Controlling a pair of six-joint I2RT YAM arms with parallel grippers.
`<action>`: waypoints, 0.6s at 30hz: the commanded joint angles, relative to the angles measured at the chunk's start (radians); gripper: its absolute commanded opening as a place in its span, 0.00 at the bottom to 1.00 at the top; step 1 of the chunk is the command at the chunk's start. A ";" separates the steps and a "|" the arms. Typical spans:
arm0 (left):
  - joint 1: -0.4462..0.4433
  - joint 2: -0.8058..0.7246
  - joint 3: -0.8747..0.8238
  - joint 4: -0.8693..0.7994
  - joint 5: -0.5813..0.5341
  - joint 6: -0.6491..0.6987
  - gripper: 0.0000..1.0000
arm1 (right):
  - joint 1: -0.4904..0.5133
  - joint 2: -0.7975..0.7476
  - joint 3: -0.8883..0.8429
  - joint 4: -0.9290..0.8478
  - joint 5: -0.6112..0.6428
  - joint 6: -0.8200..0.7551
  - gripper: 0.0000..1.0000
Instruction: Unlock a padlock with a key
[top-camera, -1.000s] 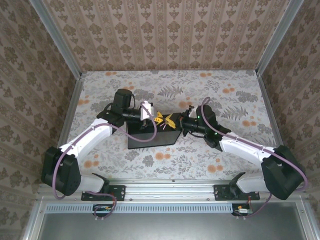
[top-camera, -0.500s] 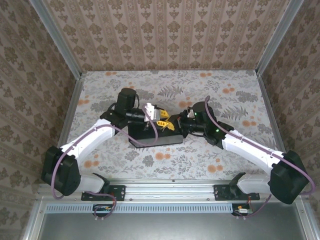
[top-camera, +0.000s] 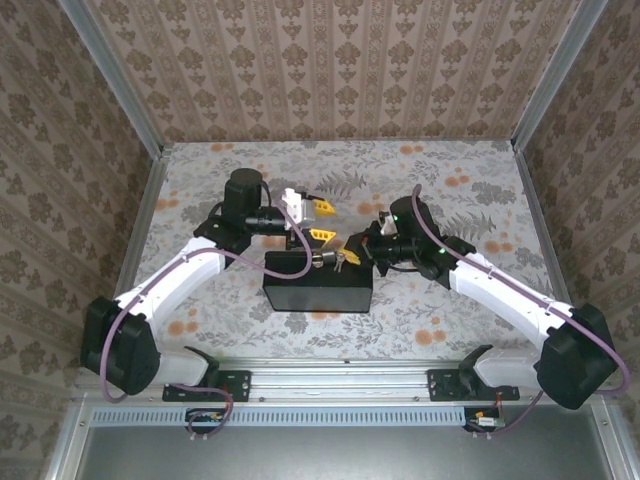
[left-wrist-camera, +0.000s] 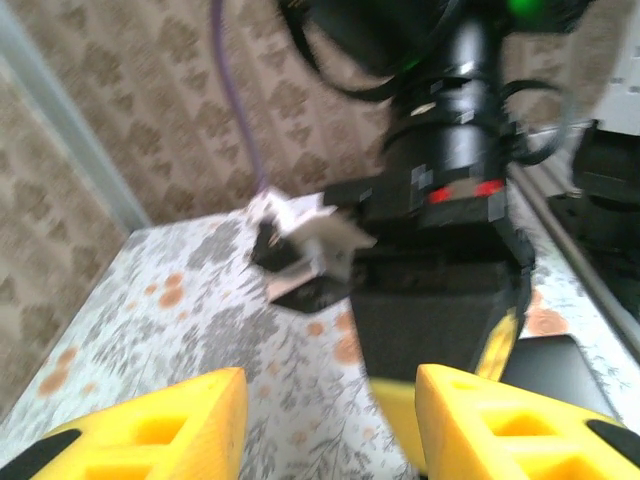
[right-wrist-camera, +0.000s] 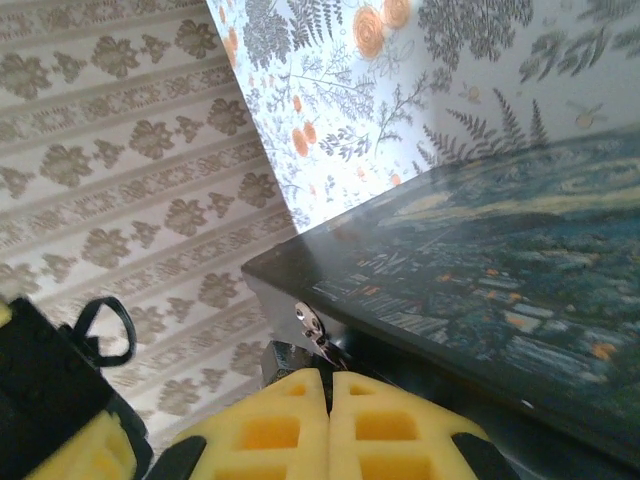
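In the tight pinch of the right claw (right-wrist-camera: 328, 382) — the key (right-wrist-camera: 313, 326).

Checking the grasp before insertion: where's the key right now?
In the right wrist view, the key sticks out from between the shut fingertips of the right gripper, right by the corner edge of the dark box mid-table.

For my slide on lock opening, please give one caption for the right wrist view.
Right end effector closed on the small silver key, near a corner of the dark box.
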 joint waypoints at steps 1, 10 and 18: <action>0.018 -0.027 -0.030 -0.005 -0.260 -0.178 0.49 | -0.008 -0.003 0.088 -0.108 -0.017 -0.214 0.03; 0.014 -0.055 -0.121 -0.006 -0.664 -0.455 0.48 | -0.039 0.069 0.172 -0.161 -0.051 -0.400 0.31; -0.050 -0.112 -0.127 -0.166 -0.860 -0.532 0.49 | -0.071 0.089 0.241 -0.231 -0.099 -0.670 0.41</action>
